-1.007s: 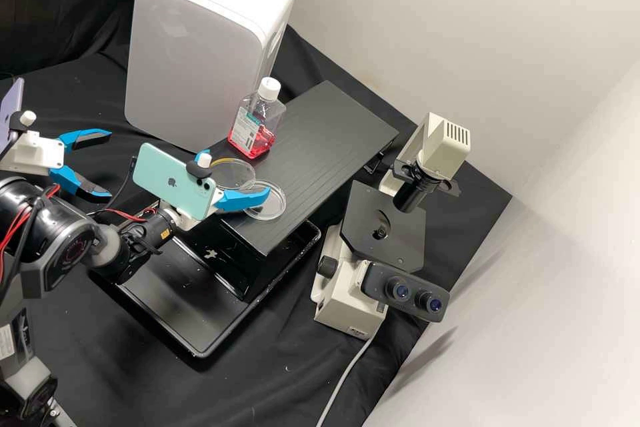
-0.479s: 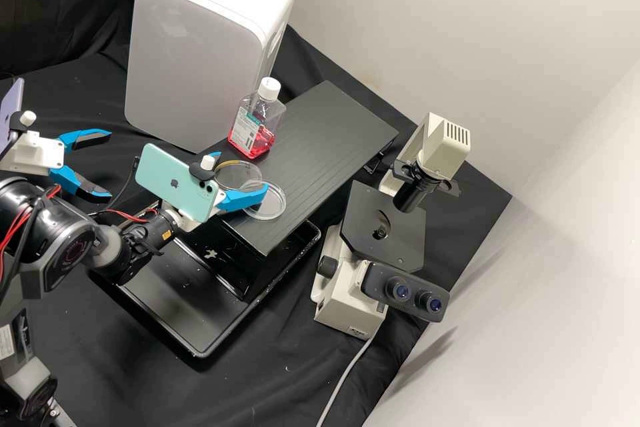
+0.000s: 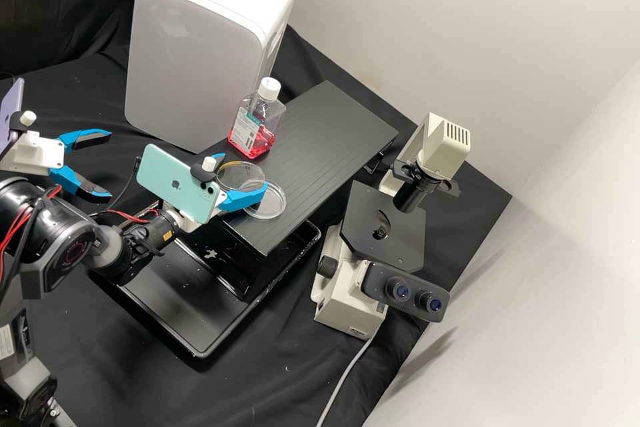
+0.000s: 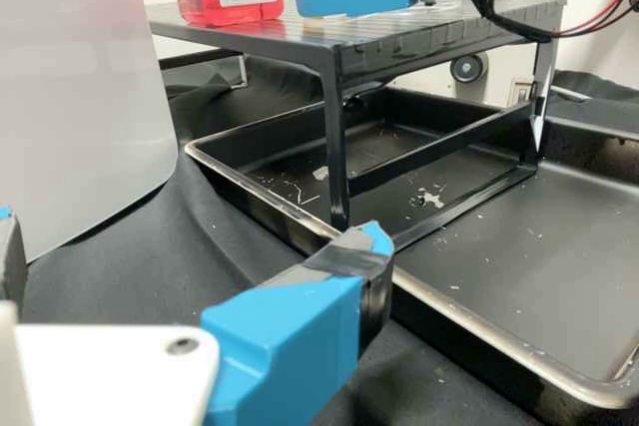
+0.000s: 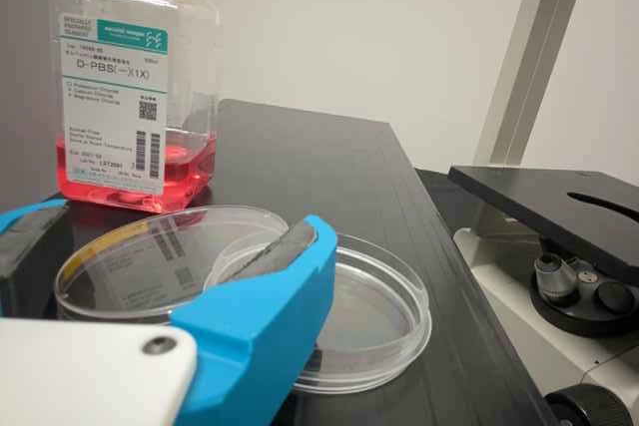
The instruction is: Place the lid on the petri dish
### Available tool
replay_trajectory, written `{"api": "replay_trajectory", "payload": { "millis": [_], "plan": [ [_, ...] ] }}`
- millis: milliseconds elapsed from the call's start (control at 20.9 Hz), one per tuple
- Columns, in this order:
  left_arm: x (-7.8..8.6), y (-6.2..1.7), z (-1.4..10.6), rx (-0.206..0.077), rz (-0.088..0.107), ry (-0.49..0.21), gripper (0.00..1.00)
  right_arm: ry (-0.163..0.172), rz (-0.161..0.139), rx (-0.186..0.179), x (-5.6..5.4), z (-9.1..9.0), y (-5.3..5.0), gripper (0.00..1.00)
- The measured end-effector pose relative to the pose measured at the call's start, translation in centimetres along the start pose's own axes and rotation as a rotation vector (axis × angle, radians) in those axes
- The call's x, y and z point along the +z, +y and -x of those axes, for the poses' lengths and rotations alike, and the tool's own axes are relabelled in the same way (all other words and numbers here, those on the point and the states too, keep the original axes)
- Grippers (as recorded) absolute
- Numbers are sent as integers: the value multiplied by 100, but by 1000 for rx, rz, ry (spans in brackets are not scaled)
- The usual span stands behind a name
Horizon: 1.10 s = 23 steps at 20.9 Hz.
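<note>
We are pinching the lid (image 5: 130, 266) by its rim between the blue fingers of our right gripper (image 5: 175, 231), just beside the bottle (image 5: 135, 97). To do this well, we should be centring and levelling the lid over the petri dish (image 5: 369, 306) before letting go. The dish is lying flat just past the gripper, away from the bottle. Our left gripper (image 3: 109, 164) is hanging open, well apart from the bottle.
</note>
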Motion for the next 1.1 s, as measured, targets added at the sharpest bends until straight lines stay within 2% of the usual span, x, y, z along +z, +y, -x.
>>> {"api": "replay_trajectory", "payload": {
  "millis": [288,431,671,815,1102],
  "plan": [
    [0,0,0,0,0,0,100,4,-11,3,18,9,37,0],
    [0,0,0,0,0,0,100,-8,-14,10,67,58,82,0],
    [-5,1,0,1,2,5,100,-32,-70,45,146,147,198,0],
    [-5,1,0,1,2,5,100,-36,-89,64,177,186,259,0],
    [-5,1,0,1,2,5,100,-64,-128,96,261,209,330,0]
  ]
}}
